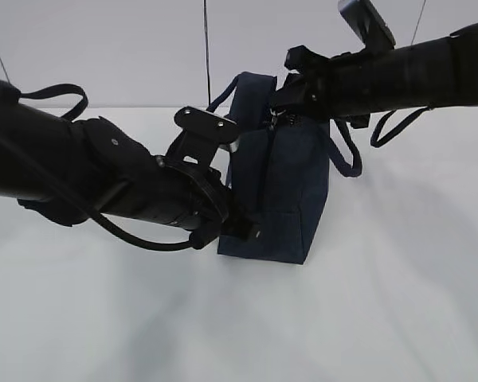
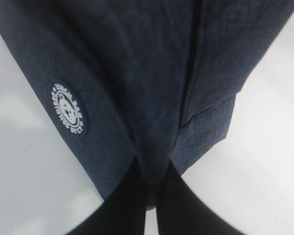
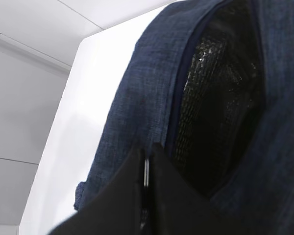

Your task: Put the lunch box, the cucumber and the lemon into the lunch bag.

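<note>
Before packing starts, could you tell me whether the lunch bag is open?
Open: the lunch bag gapes, its dark mesh lining visible.

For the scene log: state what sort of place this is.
Probably a lab or test bench, not a kitchen: a bare white tabletop, plain white panelled walls, and one boxy dark navy fabric lunch bag between two black robot arms.
</note>
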### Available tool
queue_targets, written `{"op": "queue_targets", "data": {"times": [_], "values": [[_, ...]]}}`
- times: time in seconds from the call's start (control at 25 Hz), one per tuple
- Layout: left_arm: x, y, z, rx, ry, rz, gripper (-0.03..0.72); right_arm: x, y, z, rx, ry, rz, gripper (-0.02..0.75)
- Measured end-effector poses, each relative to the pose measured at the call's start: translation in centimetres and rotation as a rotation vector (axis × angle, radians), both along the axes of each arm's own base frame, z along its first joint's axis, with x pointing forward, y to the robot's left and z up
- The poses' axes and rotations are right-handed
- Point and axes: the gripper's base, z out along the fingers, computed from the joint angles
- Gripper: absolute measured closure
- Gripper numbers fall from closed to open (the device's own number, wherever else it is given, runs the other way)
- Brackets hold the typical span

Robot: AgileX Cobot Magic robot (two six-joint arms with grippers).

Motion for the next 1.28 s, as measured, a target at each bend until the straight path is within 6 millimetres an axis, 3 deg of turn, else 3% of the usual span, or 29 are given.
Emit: {"op": "queue_targets", "data": {"times": [0.32, 0.8, 1.28], "values": [[-0.1, 0.1, -0.1, 0.005, 0.000, 0.004, 0.687, 0.2, -0.7, -0.1, 0.007, 0.010, -0.014, 0.731], [-0.2, 0.2, -0.3, 0.010, 0.006, 0.004, 0.688, -0.3, -0.2, -0.3, 0.072, 0.046, 0.100, 0.731], [-0.2, 0.2, -0.3, 0.011, 0.004, 0.005, 0.688, -1.0, -0.1, -0.8, 0.020, 0.065, 0.190, 0.731]]}}
